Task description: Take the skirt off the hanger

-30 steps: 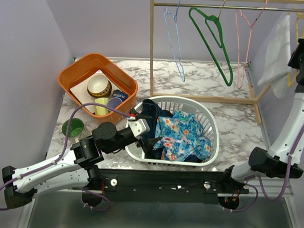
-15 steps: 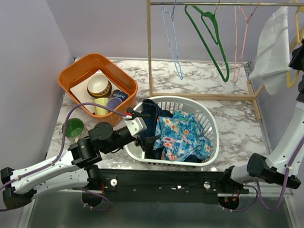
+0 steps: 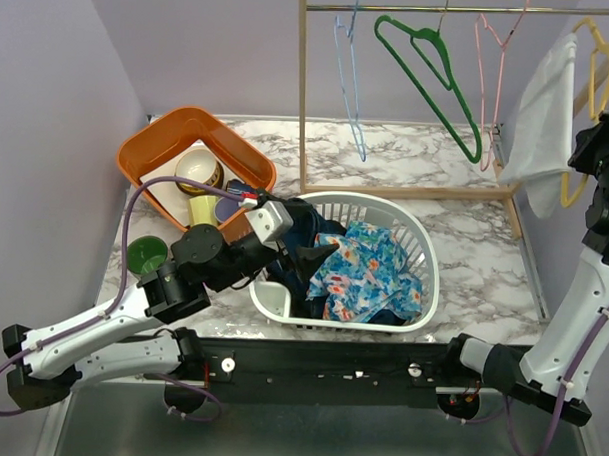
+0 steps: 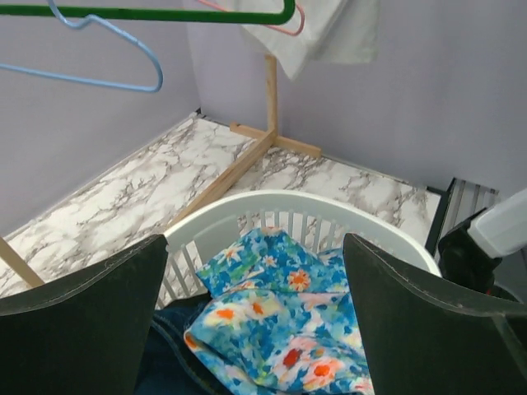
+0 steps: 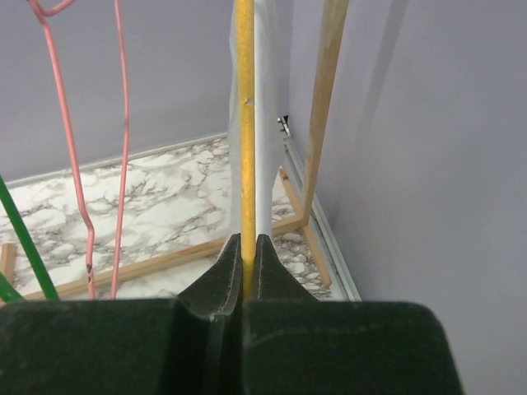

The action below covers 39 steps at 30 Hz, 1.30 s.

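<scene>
A white skirt (image 3: 545,106) hangs on a yellow hanger (image 3: 599,53) at the right end of the rail. My right gripper (image 3: 585,170) is raised beside it and shut on the hanger's lower yellow bar. In the right wrist view the yellow hanger (image 5: 244,123) runs straight up out of the shut right gripper (image 5: 247,247), with the skirt (image 5: 267,99) just behind it. My left gripper (image 3: 309,256) is open over the near left part of the laundry basket, holding nothing. The left wrist view shows the open left gripper (image 4: 251,243) above floral cloth, with the skirt (image 4: 325,33) far off.
A white laundry basket (image 3: 416,240) holds floral cloth (image 3: 368,270) and dark denim. Green (image 3: 435,67), pink (image 3: 490,84) and blue (image 3: 350,80) hangers hang on the wooden rack (image 3: 303,98). An orange bin (image 3: 152,148) of bowls and a green cup (image 3: 145,254) stand left.
My right gripper has come nearer with the yellow hanger, and the skirt and other hangers have swung. The left gripper has risen over the basket, still open.
</scene>
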Each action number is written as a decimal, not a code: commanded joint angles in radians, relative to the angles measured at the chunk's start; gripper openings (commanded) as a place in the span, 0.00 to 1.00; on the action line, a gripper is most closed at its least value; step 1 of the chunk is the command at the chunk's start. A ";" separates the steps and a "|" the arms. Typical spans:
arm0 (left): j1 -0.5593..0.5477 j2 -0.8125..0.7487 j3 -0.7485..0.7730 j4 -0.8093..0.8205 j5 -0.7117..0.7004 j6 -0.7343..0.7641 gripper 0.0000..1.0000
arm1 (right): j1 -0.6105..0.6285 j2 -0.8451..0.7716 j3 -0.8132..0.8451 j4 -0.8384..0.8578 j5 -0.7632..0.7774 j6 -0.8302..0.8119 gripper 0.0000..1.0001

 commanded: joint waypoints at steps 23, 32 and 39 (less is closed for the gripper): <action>-0.051 0.322 0.137 0.375 0.233 0.090 0.98 | -0.008 -0.330 -0.120 -0.360 0.001 0.422 0.01; -0.147 0.442 0.127 0.413 0.364 0.323 0.99 | -0.008 -0.483 -0.141 -0.425 -0.008 0.509 0.01; -0.233 0.543 0.107 0.528 0.335 0.420 0.99 | -0.008 -0.583 -0.220 -0.420 -0.160 0.597 0.01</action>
